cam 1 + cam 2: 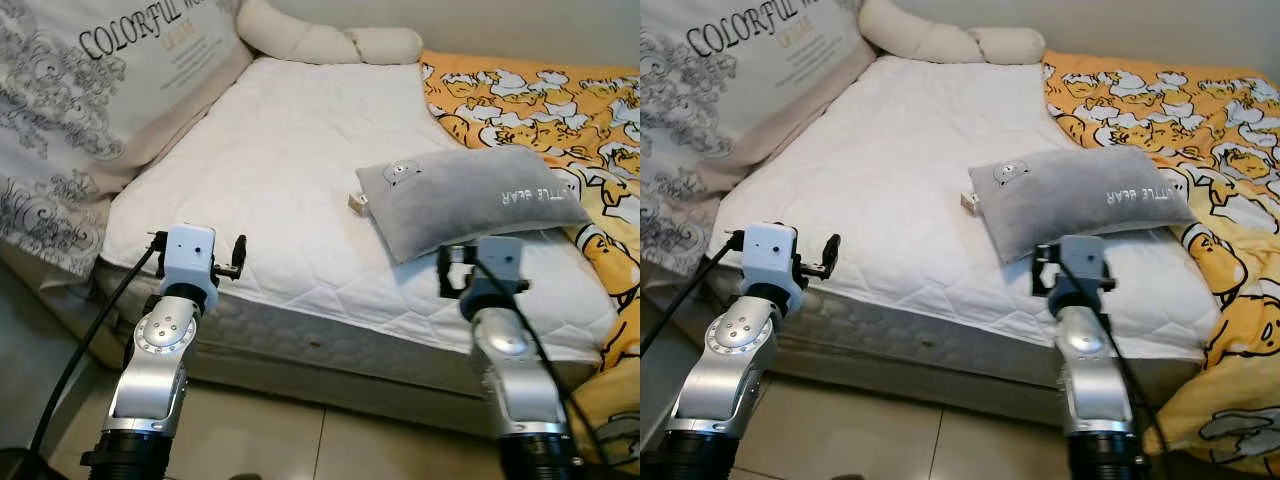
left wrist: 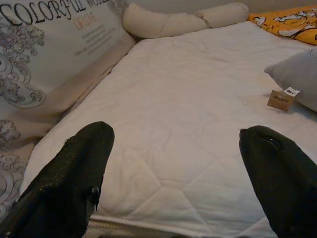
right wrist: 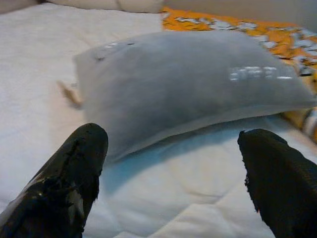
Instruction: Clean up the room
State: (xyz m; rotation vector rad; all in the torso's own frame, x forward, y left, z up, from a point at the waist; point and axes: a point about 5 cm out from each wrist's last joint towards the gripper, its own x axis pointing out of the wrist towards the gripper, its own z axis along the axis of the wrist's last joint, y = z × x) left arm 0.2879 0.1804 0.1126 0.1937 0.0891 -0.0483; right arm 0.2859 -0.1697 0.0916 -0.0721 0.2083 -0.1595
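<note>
A grey pillow (image 1: 470,195) with a small bear face and white lettering lies on the white mattress (image 1: 290,170), a paper tag (image 1: 356,203) hanging off its left edge. My right gripper (image 3: 173,173) is open just short of the pillow's (image 3: 188,84) near edge, above the mattress front. My left gripper (image 2: 173,173) is open too, held over the mattress's front left corner with nothing between its fingers; the tag (image 2: 280,99) shows ahead of it. An orange duck-print blanket (image 1: 545,100) covers the bed's right side and hangs over its edge.
A large printed cushion (image 1: 90,80) leans along the bed's left side. A cream bolster (image 1: 320,42) lies at the head of the bed against the wall. Tiled floor (image 1: 270,435) runs in front of the bed frame.
</note>
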